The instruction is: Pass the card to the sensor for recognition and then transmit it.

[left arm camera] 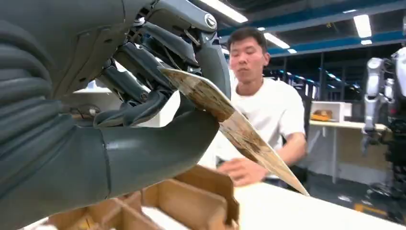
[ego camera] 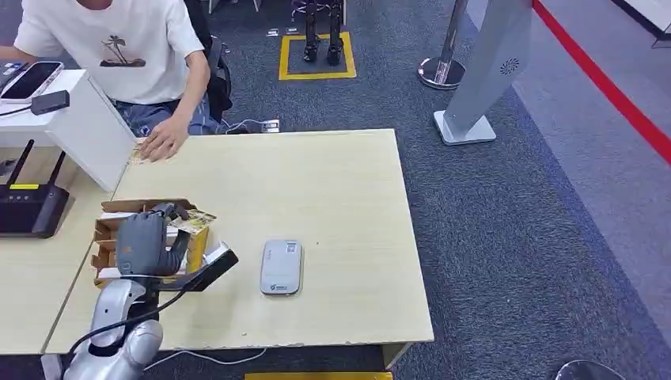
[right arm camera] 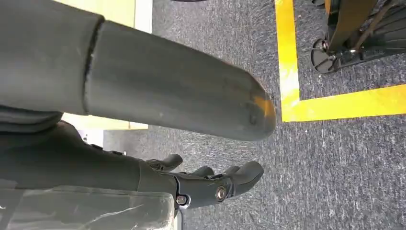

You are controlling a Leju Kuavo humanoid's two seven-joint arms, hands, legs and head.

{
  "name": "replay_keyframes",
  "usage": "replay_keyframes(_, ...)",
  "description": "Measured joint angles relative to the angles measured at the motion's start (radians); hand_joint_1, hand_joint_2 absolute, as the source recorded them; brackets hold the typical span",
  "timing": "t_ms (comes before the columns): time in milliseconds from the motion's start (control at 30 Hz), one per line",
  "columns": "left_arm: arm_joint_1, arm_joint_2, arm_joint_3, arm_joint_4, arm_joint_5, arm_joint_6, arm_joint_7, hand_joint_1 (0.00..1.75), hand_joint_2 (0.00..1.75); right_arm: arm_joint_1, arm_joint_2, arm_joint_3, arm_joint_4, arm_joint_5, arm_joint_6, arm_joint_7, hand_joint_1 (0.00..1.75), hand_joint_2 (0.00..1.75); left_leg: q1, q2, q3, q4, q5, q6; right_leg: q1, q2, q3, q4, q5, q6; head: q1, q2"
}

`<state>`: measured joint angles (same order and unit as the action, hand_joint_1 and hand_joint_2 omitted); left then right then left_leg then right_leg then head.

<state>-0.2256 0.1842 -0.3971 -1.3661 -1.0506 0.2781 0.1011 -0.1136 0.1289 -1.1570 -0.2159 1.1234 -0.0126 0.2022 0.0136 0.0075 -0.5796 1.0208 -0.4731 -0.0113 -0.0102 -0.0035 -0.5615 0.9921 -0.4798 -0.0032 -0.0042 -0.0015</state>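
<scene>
My left hand (ego camera: 146,241) hovers over the cardboard card box (ego camera: 107,245) at the table's left and pinches a worn tan card (ego camera: 194,221) between thumb and fingers. The left wrist view shows that card (left arm camera: 230,124) sticking out past the fingers (left arm camera: 143,91), above the box's compartments (left arm camera: 186,201). The grey-white sensor (ego camera: 282,267) lies flat on the table to the right of the hand, apart from it. My right hand (right arm camera: 143,96) hangs over grey carpet, thumb and fingers apart, holding nothing.
A person in a white T-shirt (ego camera: 119,47) sits at the far left corner with a hand (ego camera: 162,142) resting on the table (ego camera: 332,182). A black router (ego camera: 28,206) and a white box (ego camera: 79,127) stand left. A grey stand (ego camera: 483,71) rises beyond the table.
</scene>
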Motion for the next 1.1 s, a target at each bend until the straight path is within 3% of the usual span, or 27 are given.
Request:
replay_keyframes(267,0.049,-0.03,-0.035,0.028,-0.012,0.06,-0.023,1.75,1.75,0.003,0.0,0.006,0.0,0.014,-0.002,0.001,0.0,0.0,0.0,0.0,0.0,0.0,0.0,0.0,0.0,0.0,0.0,0.0,0.0,0.0,0.0,0.0)
replay_keyframes(667,0.06,-0.063,-0.047,0.078,-0.044,0.077,0.004,1.75,1.75,0.004,0.0,0.017,0.001,0.018,-0.003,0.002,0.0,0.0,0.0,0.0,0.0,0.0,0.0,0.0,0.0,0.0,0.0,0.0,0.0,0.0,0.0,0.0)
replay_keyframes(900,0.052,-0.125,-0.047,0.199,-0.045,0.119,0.003,1.75,1.75,0.0,0.0,0.03,0.001,0.032,-0.004,0.018,0.0,0.0,0.0,0.0,0.0,0.0,0.0,0.0,0.0,0.0,0.0,0.0,0.0,0.0,0.0,0.0)
replay_keyframes(1100,-0.022,-0.182,-0.047,0.317,-0.042,0.12,-0.01,1.75,1.75,-0.015,0.0,0.047,0.001,0.045,-0.002,0.031,0.0,0.0,0.0,0.0,0.0,0.0,0.001,0.001,0.0,0.0,0.0,0.0,0.001,0.001,0.0,0.0)
